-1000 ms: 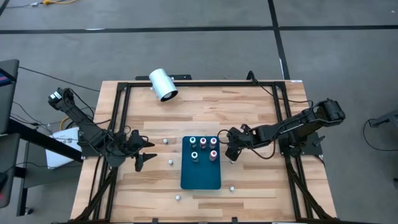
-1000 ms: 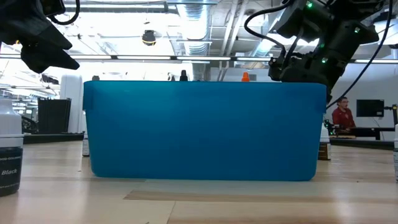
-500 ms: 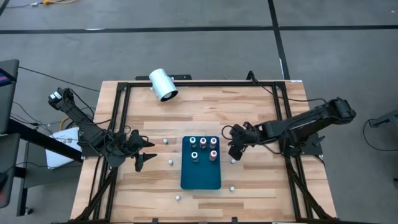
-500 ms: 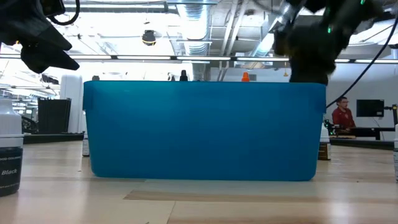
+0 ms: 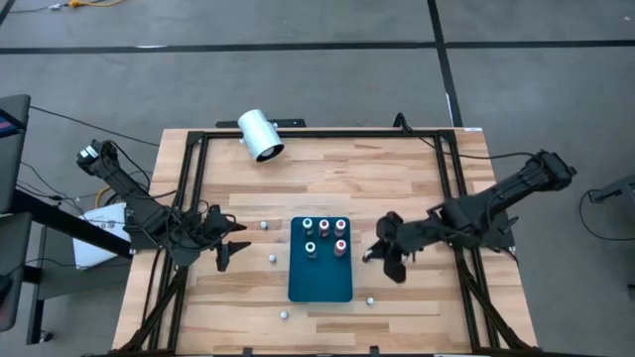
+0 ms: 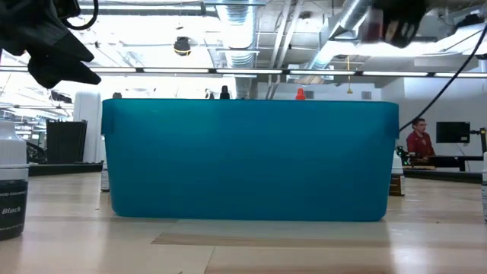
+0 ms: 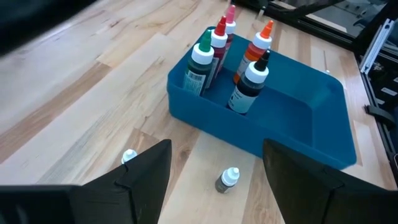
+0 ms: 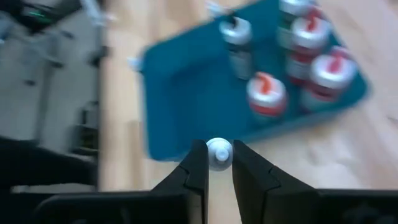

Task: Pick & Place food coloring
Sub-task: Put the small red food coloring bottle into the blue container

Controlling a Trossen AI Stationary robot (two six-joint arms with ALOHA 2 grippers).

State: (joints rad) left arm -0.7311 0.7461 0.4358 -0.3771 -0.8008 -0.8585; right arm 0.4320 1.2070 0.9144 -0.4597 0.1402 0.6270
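The teal tray holds several food coloring bottles upright at its far end; the left wrist view shows them as green, red, pink, orange and dark. Loose small bottles lie on the wood. My right gripper hovers just right of the tray, shut on one tiny bottle. My left gripper waits open, left of the tray, touching nothing. My right gripper pinches a tiny bottle between its two fingertips, with the bottle's white cap showing in the gap. The bottle's body is hidden by the fingers. The low view shows the gripper high above the table, so the bottle is lifted clear.
A large white cylinder lies on its side at the table's far left. A black-labelled bottle stands near the low camera. A dark frame borders the table. A person sits far behind. Bare wood lies on both sides of the tray.
My right gripper has gone from beside the tray's far right corner toward the near edge and slightly right, and has risen, leaving most of the low view. The small bottle that lay right of the tray has come off the wood with it. My left arm has kept still.
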